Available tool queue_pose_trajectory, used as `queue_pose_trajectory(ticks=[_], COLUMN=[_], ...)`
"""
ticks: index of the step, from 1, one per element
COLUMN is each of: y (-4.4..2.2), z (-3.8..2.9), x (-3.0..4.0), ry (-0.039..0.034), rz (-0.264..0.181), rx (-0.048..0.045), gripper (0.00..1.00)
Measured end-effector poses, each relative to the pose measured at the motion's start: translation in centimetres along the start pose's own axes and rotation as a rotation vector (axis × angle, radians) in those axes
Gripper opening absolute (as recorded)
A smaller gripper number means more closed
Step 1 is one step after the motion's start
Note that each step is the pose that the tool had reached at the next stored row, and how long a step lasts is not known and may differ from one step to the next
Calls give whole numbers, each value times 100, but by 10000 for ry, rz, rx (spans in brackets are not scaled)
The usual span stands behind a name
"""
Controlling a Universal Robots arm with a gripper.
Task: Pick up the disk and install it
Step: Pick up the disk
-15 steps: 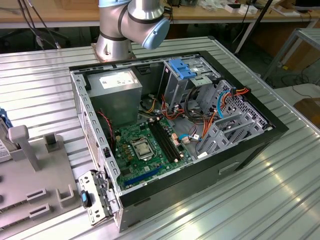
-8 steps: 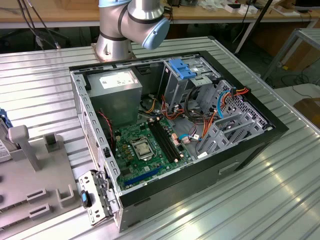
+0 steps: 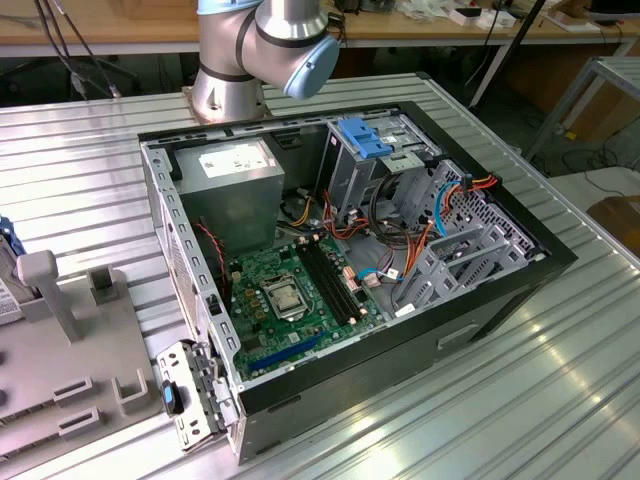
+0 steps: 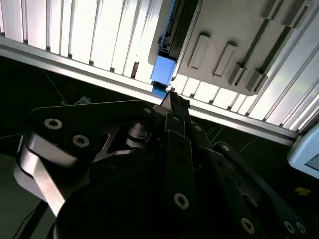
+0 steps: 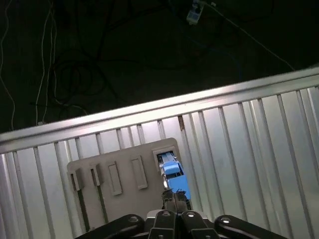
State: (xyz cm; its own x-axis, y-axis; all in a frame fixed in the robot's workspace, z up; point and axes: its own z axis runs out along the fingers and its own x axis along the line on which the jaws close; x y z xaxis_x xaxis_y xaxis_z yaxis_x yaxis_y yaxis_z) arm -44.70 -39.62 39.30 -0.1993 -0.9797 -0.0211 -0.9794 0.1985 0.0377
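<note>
In the second wrist view the gripper (image 4: 174, 102) is closest to the lens, its black linkage arms spreading wide and narrowing to the fingertips (image 4: 180, 102), which are pressed together with no gap and nothing between them. Just past the tips stands the disk (image 4: 162, 69), seen as a blue frame end and a dark edge, set upright in the grey holder (image 4: 234, 45) at the edge of the ribbed metal table (image 4: 89, 35). Whether the tips touch the blue frame cannot be told. In the first wrist view the gripper (image 5: 174, 201) again has its fingers drawn together and points at the disk (image 5: 175, 179), which sits in the end slot of the holder (image 5: 119, 174). The holder's other slots run in a row beside it. The holder lies near the edge of the table (image 5: 249, 139), and beyond that edge is a dark floor with cables (image 5: 75, 79). In the exterior view the holder (image 3: 80, 340) lies on the table (image 3: 90, 170) at the exterior view's left, with the disk (image 3: 5, 298) a blue-and-white sliver at its far side. Right beside the holder, in the middle of the table, the open computer case (image 3: 400, 340) shows a green circuit board (image 3: 280, 290), a grey box (image 3: 235, 185) and a blue-tabbed drive cage (image 3: 365, 140). The arm (image 3: 265, 45) rises behind the case.
</note>
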Motion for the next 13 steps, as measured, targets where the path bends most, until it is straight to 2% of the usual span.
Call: queue_pose_trajectory(ticks=[3,7,10,13], y=[0,0,0,-2], z=[1,4,6,24], x=[0,0,0,1], ry=[20,101,222,250], rz=[-402,-834,-894,-897], rx=[7,68,265,374], gripper=[11,11,11,11])
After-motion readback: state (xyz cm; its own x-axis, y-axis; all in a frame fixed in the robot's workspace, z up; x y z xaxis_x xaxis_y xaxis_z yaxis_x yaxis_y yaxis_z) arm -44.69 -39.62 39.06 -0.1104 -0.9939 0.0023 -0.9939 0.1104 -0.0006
